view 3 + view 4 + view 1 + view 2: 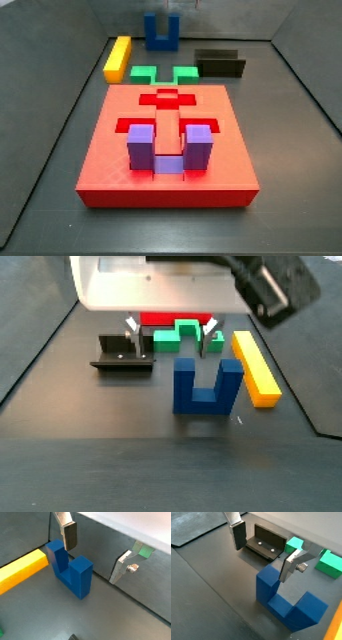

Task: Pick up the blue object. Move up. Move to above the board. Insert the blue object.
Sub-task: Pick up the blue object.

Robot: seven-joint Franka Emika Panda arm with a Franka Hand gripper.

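Observation:
The blue object (73, 569) is a deep blue U-shaped block standing on the dark floor with its prongs up; it also shows in a wrist view (288, 607) and in both side views (160, 32) (205, 388). My gripper (93, 562) is open and empty just above it, and also shows in a wrist view (261, 562) and a side view (170, 326). One finger (70, 536) hangs by one prong, and the far finger (290, 566) hangs over the gap between the prongs. The red board (167, 170) lies apart from the block, with a purple U-shaped block (163, 148) in one recess.
A yellow bar (254, 368) lies beside the blue block and shows in a wrist view (20, 569). Green pieces (330, 563) (163, 73) lie between the block and the board. The fixture (264, 543) (120, 356) stands next to them. Grey walls enclose the floor.

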